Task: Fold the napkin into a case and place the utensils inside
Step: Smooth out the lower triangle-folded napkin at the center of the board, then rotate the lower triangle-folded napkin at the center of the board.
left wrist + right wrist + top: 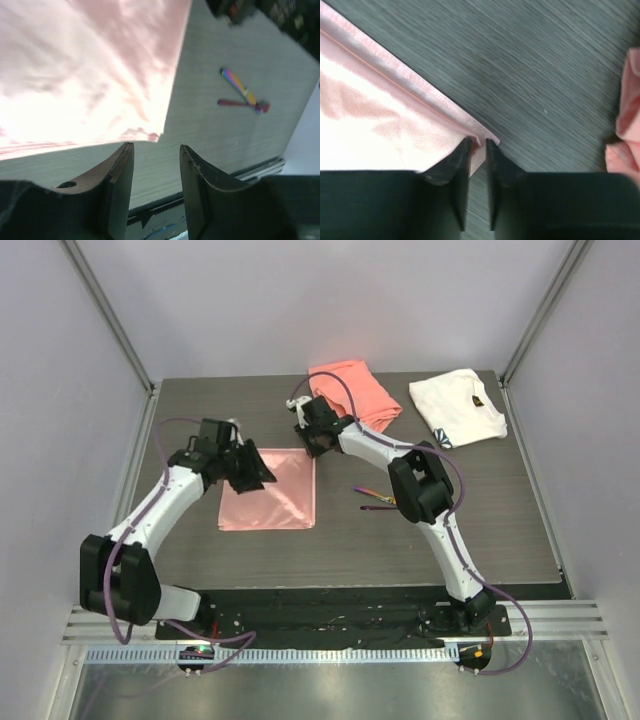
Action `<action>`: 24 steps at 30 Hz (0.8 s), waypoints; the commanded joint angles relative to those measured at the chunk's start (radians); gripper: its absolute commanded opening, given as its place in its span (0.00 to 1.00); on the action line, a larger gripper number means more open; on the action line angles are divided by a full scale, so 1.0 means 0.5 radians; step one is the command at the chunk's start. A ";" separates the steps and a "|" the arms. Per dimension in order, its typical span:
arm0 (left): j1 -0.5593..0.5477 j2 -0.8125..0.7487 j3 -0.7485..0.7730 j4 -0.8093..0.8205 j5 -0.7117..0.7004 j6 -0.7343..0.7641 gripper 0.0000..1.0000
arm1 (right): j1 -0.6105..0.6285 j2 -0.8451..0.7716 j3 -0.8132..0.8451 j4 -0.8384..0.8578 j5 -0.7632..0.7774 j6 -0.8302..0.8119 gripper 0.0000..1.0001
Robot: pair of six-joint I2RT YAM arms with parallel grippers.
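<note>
Right wrist | we've got right jaws barely parted, napkin (380, 125) corner between them | left jaws open, empty, napkin corner just ahead

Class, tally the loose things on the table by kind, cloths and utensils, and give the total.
Cloths: 3 (pale-pink napkin, coral-orange cloth, white cloth)
Utensils: 2
Total: 5

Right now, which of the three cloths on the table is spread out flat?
The glossy pale-pink napkin, the nearest of the three. The coral-orange cloth and the white cloth at the far edge are both folded or bunched up.
</note>
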 commanded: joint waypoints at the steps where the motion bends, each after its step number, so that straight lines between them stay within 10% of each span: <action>1: 0.273 0.179 0.202 0.046 0.264 0.012 0.43 | -0.007 -0.023 0.317 -0.173 0.199 -0.005 0.39; 5: 0.288 0.348 0.243 0.120 0.032 0.015 0.36 | -0.007 -0.117 0.451 -0.415 0.304 0.188 0.59; 11: 0.356 0.505 0.188 0.338 0.046 -0.184 0.29 | 0.027 -0.433 0.065 -0.382 -0.182 0.553 0.63; 24: 0.509 0.723 0.412 0.341 0.166 -0.264 0.29 | 0.196 -0.802 -0.948 0.192 -1.021 0.999 0.07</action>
